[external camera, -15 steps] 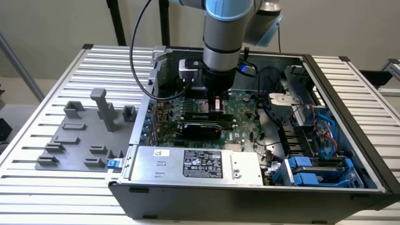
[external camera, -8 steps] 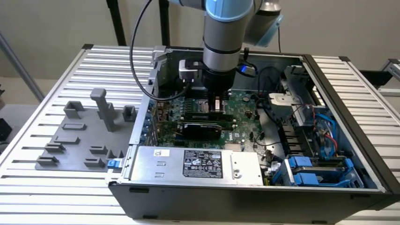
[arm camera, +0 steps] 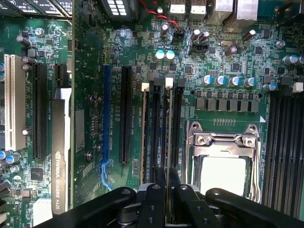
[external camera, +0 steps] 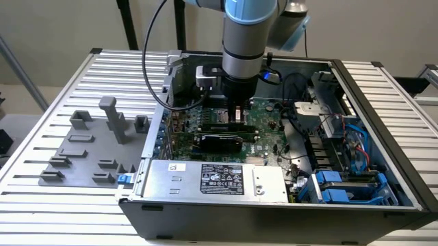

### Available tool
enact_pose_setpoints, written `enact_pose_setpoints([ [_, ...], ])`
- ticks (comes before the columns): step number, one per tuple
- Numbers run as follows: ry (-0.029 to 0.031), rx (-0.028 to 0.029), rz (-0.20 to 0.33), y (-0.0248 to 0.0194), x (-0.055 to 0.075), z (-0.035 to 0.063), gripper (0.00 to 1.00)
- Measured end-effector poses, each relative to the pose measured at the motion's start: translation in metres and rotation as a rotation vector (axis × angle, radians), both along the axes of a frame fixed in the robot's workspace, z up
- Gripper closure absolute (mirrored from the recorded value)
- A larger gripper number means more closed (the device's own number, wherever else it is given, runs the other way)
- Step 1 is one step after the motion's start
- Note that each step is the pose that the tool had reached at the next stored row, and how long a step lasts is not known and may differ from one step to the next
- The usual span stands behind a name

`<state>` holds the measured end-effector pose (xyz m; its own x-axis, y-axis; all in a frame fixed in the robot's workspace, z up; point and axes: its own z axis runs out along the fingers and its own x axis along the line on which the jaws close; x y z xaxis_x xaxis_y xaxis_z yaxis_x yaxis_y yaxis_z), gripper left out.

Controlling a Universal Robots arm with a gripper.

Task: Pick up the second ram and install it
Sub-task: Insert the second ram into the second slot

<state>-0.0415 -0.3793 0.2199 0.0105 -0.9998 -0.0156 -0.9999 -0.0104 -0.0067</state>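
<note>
One claw (arm camera: 167,174) down inside the open computer case (external camera: 383,120), at the end of the arm, low over the green motherboard (arm camera: 228,57). Closed narrowly, with the two black fingers (arm camera: 158,192) pinching the second ram (arm camera: 167,133) between them. Seen edge-on from the wrist as a thin pale line, running lengthwise along one of the long black slots (arm camera: 155,133), beside the metal-framed processor socket (arm camera: 223,173). Topped at its far end by a white latch (arm camera: 169,81). Hard to tell whether pressed fully home in the slot or only resting in line with it. One slot over, beyond an open black slot, another thin pale edge (arm camera: 144,133) with its own white latch, lying parallel to the held stick; impossible to say for certain what it is. Farther to that side, a black graphics card (arm camera: 60,156) labelled NVIDIA Quadro, standing in its own slot. From the exterior view, claw (external camera: 235,114) just above the board near the middle of the case, with the silver power supply (external camera: 219,179) along the near wall. Outside the case, toward the exterior view's left, a gray tray (external camera: 79,177) of blocks and posts on the slatted tabletop (external camera: 41,210), well apart from the claw.
</note>
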Motion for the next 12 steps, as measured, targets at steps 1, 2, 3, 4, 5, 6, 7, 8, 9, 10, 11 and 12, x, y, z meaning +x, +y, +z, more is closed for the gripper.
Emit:
enact_pose_setpoints([
  [1,0.0000,0.0000,0.000,0.0000,0.000,0.0000,1.00],
  [2,-0.0002,0.0002,0.000,0.0000,0.000,-0.0001,1.00],
  [3,-0.0001,0.0001,0.000,0.0000,0.000,-0.0001,0.00],
  [4,-0.0001,0.0001,0.000,0.0000,0.000,-0.0001,0.00],
  [5,0.0000,0.0001,0.000,0.0000,0.000,0.0001,0.00],
  [6,-0.0001,0.0002,0.000,0.0000,0.000,0.0011,0.00],
  [7,-0.0001,0.0002,0.000,0.0000,0.000,0.0033,0.00],
  [8,0.0001,0.0000,0.000,0.0000,0.000,0.0062,0.00],
  [9,0.0000,0.0001,0.000,0.0000,0.000,0.0094,0.00],
  [10,0.0000,0.0001,0.000,0.0000,0.000,0.0126,0.00],
  [11,0.0000,0.0000,0.000,-0.0001,-0.001,0.0151,0.00],
  [12,0.0000,0.0001,0.000,-0.0001,-0.001,0.0170,0.00],
])
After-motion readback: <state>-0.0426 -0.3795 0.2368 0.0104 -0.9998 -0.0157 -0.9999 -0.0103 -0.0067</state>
